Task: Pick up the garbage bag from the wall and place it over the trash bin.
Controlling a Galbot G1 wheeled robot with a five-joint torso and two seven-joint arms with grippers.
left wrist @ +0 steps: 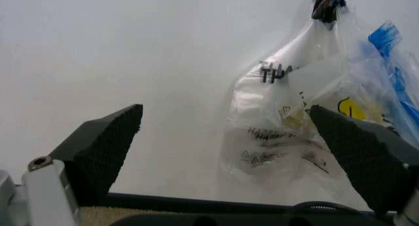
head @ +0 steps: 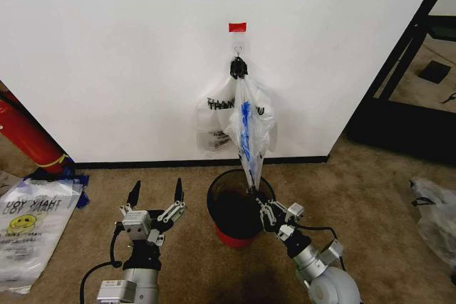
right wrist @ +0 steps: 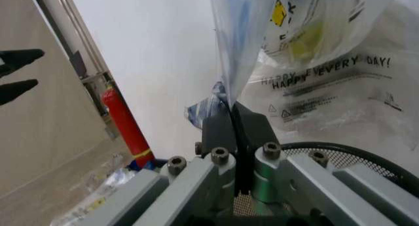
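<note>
The garbage bag (head: 246,129) hangs against the white wall (head: 128,55) in the upper middle of the head view, its handles gathered on a small metal hook (head: 238,53) just below a strip of red tape (head: 237,27). The clear plastic shows black lettering and blue patches, and it narrows downward to a thin tail that reaches the mouth of the trash bin (head: 239,201).

The bin, black wire mesh with a red base, stands on the carpet (head: 370,197) at lower centre, close to the black baseboard (head: 199,162) and directly under the bag.

The right hand (head: 258,201) is at the bin's near right rim in the head view, its fingers pressed together on the bag's lower tail. In the right wrist view the two dark pads (right wrist: 221,129) meet with the plastic (right wrist: 307,49) pinched between them, the bag rising above with a yellow smiley and "HAPPY EVERY DAY" in print, and the bin's mesh rim (right wrist: 353,155) curving just beside.

The left hand (head: 155,191) hovers over the carpet at lower left of the head view, beside the bin, fingers spread wide and holding nothing. In the left wrist view its black pads (left wrist: 105,147) frame the wall and the hanging bag (left wrist: 295,118).

At the far left edge a flat whitish "THANK YOU" bag (head: 32,226) lies on the carpet near a red fire extinguisher (head: 25,133).
</note>
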